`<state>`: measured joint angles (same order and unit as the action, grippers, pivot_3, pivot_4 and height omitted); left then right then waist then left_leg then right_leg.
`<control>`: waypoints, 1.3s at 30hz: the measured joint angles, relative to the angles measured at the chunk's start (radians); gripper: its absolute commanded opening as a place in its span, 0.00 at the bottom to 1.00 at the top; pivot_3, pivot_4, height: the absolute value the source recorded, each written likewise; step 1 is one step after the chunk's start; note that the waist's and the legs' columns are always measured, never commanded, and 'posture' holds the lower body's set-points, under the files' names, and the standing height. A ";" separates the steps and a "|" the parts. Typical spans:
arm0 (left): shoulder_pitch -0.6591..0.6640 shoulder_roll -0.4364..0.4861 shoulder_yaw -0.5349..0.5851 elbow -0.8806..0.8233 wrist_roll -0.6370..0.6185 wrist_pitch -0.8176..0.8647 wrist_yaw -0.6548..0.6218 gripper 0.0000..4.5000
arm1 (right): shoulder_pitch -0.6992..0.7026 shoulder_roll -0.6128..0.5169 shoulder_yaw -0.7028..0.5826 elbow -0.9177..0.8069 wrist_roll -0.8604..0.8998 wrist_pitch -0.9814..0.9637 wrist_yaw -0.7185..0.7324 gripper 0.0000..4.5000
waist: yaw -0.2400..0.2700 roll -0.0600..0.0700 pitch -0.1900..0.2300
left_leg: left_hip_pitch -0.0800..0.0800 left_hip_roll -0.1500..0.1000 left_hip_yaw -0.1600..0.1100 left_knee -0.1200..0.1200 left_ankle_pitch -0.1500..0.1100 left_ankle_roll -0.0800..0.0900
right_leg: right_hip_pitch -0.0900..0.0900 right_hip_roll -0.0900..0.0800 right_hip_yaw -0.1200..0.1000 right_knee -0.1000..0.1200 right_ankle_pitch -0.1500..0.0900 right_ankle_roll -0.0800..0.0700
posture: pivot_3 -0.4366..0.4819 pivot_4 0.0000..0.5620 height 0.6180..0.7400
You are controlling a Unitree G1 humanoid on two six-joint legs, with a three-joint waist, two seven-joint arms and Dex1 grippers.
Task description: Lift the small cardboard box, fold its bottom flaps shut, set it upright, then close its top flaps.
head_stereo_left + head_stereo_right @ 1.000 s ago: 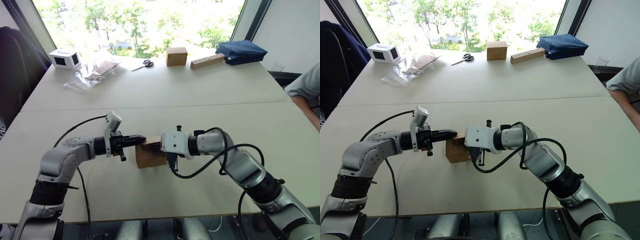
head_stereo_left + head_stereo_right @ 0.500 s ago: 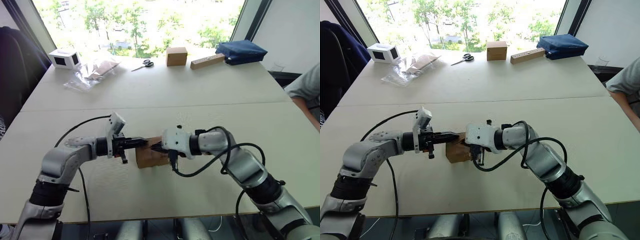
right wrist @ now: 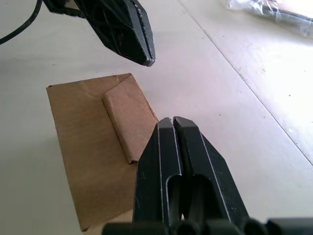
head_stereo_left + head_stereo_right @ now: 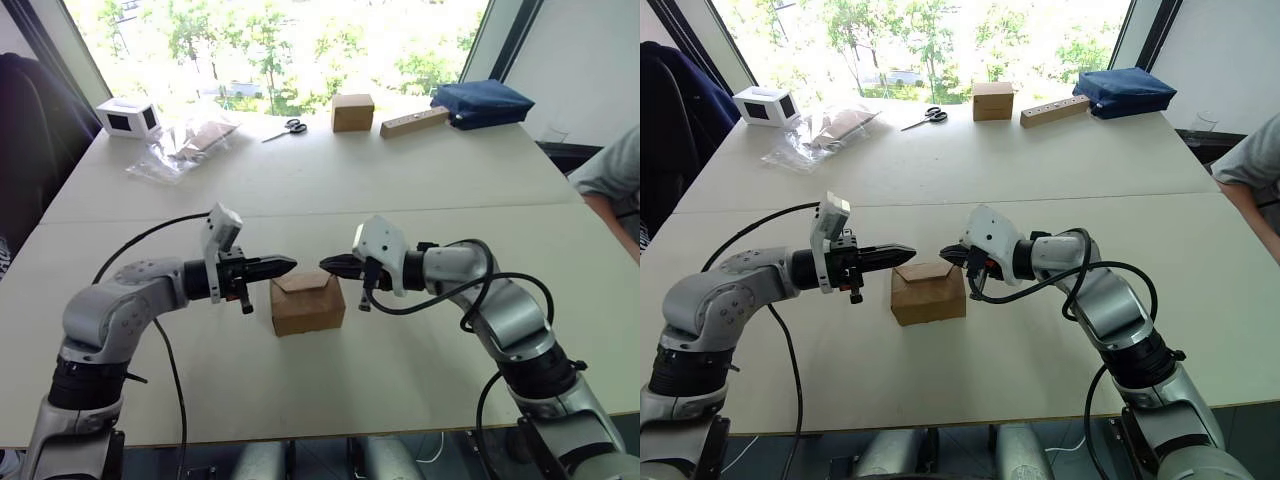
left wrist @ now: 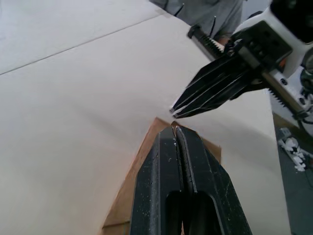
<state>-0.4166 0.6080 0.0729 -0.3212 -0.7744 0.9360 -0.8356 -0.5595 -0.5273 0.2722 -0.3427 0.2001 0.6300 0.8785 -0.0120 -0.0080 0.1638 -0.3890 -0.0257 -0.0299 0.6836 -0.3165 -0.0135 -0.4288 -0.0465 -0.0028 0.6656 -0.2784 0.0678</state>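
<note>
Brown corrugated small cardboard box (image 4: 307,303), top flaps (image 3: 123,115) folded flat

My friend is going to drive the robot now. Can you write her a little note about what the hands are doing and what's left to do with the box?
Left gripper: shut, empty, hovering just above the box's left side.
Right gripper: shut, empty, hovering just above its right side, tip facing the left one.
The small plain brown cardboard box stands upright on the pale table, near the front edge, between the two arms; neither gripper touches it.
Done, as it looks: the box is set down and its brown cardboard top flaps lie folded flat, one overlapping the other.
Not visible: the bottom flaps underneath.
Left: check that the top stays shut, press it down if it springs up.
</note>
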 measured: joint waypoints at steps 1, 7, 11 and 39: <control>0.007 0.000 -0.001 -0.016 -0.001 0.001 0.012 0.00 | 0.000 0.001 0.003 0.004 0.000 -0.004 -0.001 0.00 | 0.000 0.000 0.000 | 0.000 0.000 0.000 0.000 0.000 0.000 | 0.000 0.000 0.000 0.000 0.000 0.000 | 0.48 0.27 1.00; 0.051 0.002 -0.022 -0.047 0.010 -0.004 0.052 0.00 | 0.006 0.002 0.033 0.005 0.000 -0.014 -0.002 0.00 | 0.000 0.000 0.000 | 0.000 0.000 0.000 0.000 0.000 0.000 | 0.000 0.000 0.000 0.000 0.000 0.000 | 0.48 0.27 1.00; 0.075 0.017 -0.058 -0.047 0.045 -0.014 0.054 0.00 | 0.026 0.001 0.062 0.004 -0.006 -0.026 -0.002 0.00 | 0.001 0.000 0.000 | 0.000 0.000 0.000 0.000 0.000 0.000 | 0.000 0.000 0.000 0.000 0.000 0.000 | 0.48 0.27 1.00; 0.177 -0.075 0.039 -0.112 0.109 -0.165 0.202 0.00 | 0.093 0.054 -0.151 -0.019 0.128 -0.006 -0.070 0.00 | 0.001 0.000 0.000 | 0.000 0.000 0.000 0.000 0.000 0.000 | 0.000 0.000 0.000 0.000 0.000 0.000 | 0.48 0.27 1.00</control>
<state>-0.2394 0.5327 0.1115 -0.4330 -0.6656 0.7707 -0.6338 -0.4666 -0.4729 0.1209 -0.3613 0.3282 0.6244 0.8081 -0.0106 -0.0080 0.1639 -0.3890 -0.0253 -0.0301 0.6834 -0.3166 -0.0133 -0.4287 -0.0465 -0.0028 0.6654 -0.2784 0.0678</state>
